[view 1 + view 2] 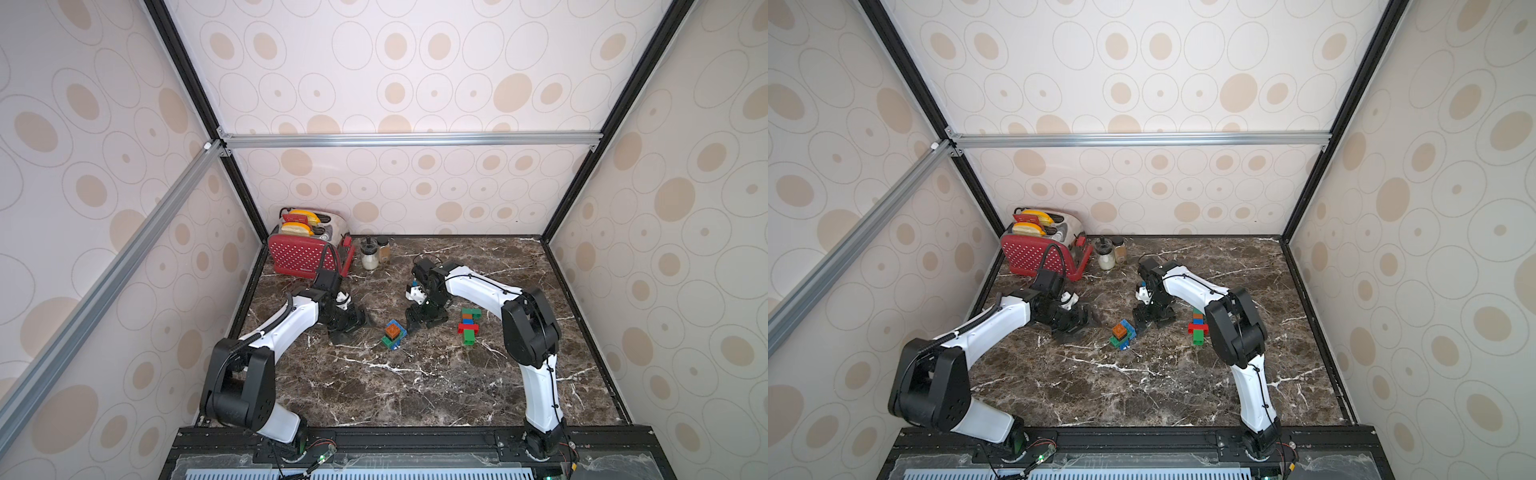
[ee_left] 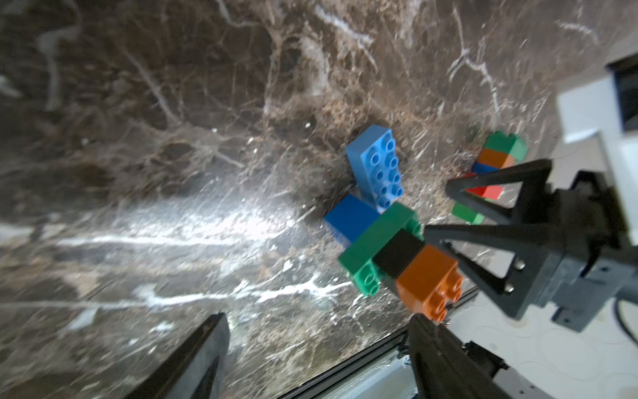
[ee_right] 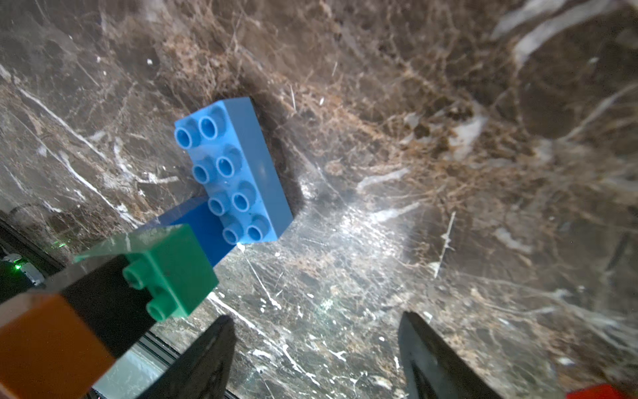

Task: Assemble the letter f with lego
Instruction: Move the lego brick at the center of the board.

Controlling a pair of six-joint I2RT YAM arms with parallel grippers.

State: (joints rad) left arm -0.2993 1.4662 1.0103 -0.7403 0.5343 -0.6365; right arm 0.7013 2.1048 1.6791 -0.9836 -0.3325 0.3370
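Right gripper (image 3: pixel 317 316) open, empty — lego cluster (image 1: pixel 393 333) just lower-left in a top view; left gripper (image 2: pixel 317 317), likewise open and empty, farther.

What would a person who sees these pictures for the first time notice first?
The bright lego cluster, blue, green, orange and black, sits at the middle of the marble table. A second lego row lies to its right, and a red dotted toaster stands in the far left corner.

Right pincer (image 3: pixel 316 316): jaws apart, nothing between them, marble bench (image 3: pixel 466 155) beneath. Light-blue eight-stud brick (image 3: pixel 238 172) shows its studs to the camera and meets the dark-blue brick (image 3: pixel 198 224). Green brick (image 3: pixel 176 269), black brick (image 3: pixel 100 304) and orange brick (image 3: pixel 45 349) are joined in a row.
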